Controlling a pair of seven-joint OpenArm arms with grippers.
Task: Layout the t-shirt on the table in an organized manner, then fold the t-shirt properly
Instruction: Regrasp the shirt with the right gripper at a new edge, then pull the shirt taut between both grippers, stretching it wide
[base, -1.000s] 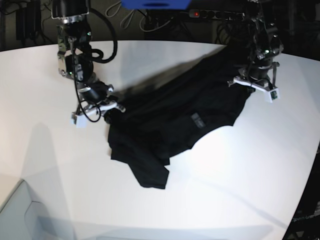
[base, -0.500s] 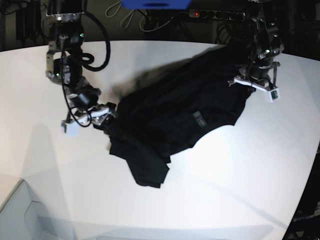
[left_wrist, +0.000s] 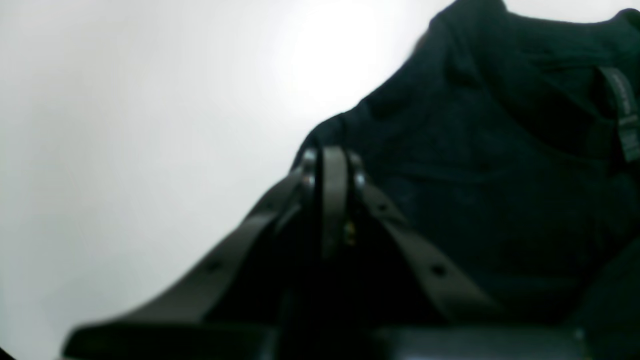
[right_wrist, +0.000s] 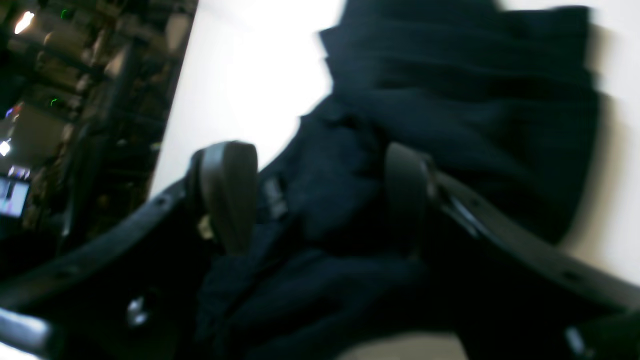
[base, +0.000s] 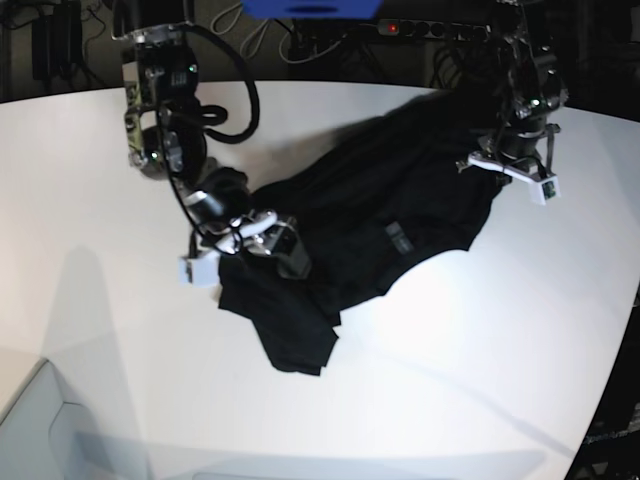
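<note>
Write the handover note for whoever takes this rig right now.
Left gripper: jaws shut, at the t-shirt's far edge; the frames do not show whether cloth is pinched.
Right gripper: jaws wide open, raised above the cloth, nothing clamped.
T-shirt: crumpled in a diagonal heap on the table, one end hanging toward the near side, neck label showing.
Done: nothing flat yet.
Left: spread the shirt out flat, then fold it.
</note>
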